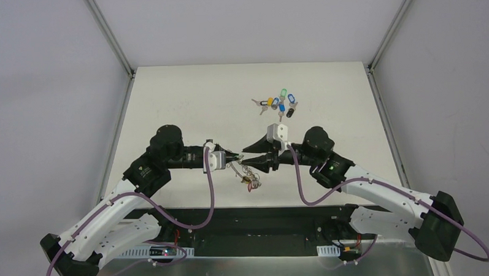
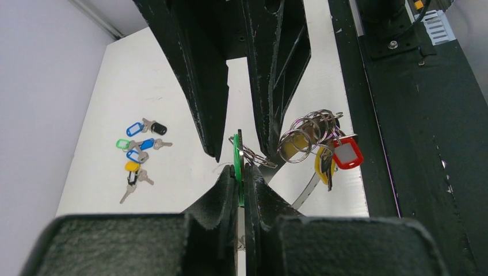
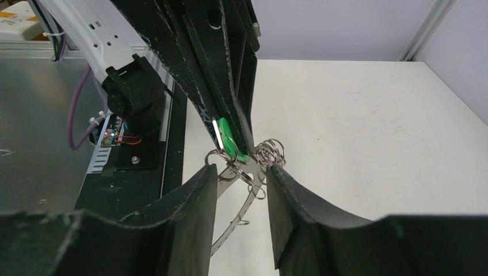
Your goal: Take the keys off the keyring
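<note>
The keyring (image 2: 304,192), a flat grey metal band fringed with thin wire loops (image 2: 311,132), hangs above the table between my two grippers. It also shows in the top view (image 1: 246,173) and the right wrist view (image 3: 241,207). A red-tagged key (image 2: 347,154) and a yellow-tagged key (image 2: 320,165) dangle from its loops. My left gripper (image 2: 240,169) is shut on a green tag (image 2: 236,152) that is linked to the ring by a loop. My right gripper (image 3: 240,169) is open, its fingers (image 3: 190,213) on either side of the ring's loops (image 3: 270,152), just below the green tag (image 3: 230,141).
A loose pile of keys with blue, green, yellow and black tags (image 1: 277,103) lies at the far middle of the white table (image 1: 186,109); it also shows in the left wrist view (image 2: 138,150). The black base plate (image 1: 263,220) runs along the near edge under the ring.
</note>
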